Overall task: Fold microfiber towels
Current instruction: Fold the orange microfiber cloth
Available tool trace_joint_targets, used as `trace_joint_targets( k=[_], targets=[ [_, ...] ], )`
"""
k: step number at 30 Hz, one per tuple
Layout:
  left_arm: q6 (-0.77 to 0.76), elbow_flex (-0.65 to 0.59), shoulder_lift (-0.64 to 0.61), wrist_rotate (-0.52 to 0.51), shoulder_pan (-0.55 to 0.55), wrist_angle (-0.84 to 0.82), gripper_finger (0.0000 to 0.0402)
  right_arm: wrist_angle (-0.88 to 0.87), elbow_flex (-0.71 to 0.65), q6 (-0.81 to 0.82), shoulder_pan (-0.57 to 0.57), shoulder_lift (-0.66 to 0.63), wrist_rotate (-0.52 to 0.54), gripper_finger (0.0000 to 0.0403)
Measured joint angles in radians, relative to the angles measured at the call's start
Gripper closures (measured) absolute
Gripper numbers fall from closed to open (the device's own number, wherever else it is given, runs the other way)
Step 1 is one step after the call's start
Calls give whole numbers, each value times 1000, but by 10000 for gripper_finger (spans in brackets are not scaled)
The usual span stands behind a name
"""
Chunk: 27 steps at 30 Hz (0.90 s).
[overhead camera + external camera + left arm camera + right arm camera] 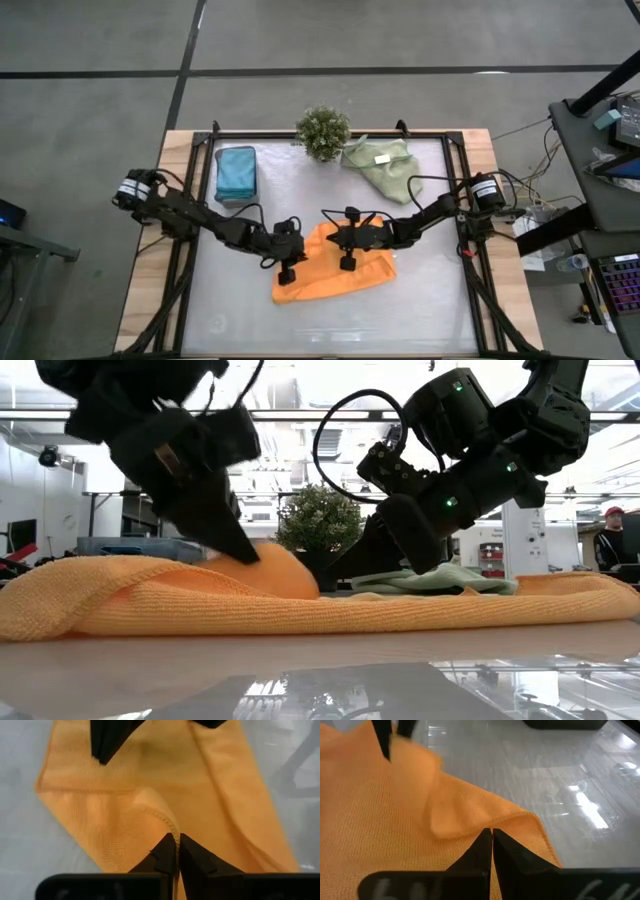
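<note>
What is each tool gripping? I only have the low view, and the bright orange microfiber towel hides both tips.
Observer: The left tool is shut on a stitched hem of the bright orange microfiber towel, seen in its wrist view.
Operator: And the right one?
Observer: The right tool is shut on a raised fold at the towel's edge.
Operator: Where are the other towels?
Observer: From above, a folded teal-blue microfiber towel lies on the left arm's side. A crumpled pale sage-green towel with a white tag lies on the right arm's side, beside the small bushy green plant.
</note>
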Motion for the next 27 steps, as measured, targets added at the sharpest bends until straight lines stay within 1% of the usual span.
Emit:
trace_joint_targets(
  k=[4,7,8,10,14,16,19,22,25,27],
  targets=[
    [91,6,-49,1,-41,-105,400,0,0,0,0,0,0,394],
    [158,6,-50,-3,-75,-114,401,0,0,0,0,0,0,394],
    [154,6,-51,-19,-85,-130,401,0,0,0,0,0,0,394],
    [86,6,-51,-104,-92,-209,401,0,0,0,0,0,0,394],
    [-106,6,-59,-318,-88,-437,401,0,0,0,0,0,0,394],
    [-184,3,-60,-378,-88,-505,401,0,0,0,0,0,0,394],
    [-259,-12,-52,-415,-84,-544,401,1,0,0,0,0,0,394],
    [-315,-15,-48,-418,-84,-560,401,3,0,0,0,0,0,394],
    [-322,-16,-47,-415,-84,-562,397,3,0,0,0,0,0,394],
    [-322,-14,-49,-415,-84,-562,387,1,0,0,0,0,0,394]
  ],
)
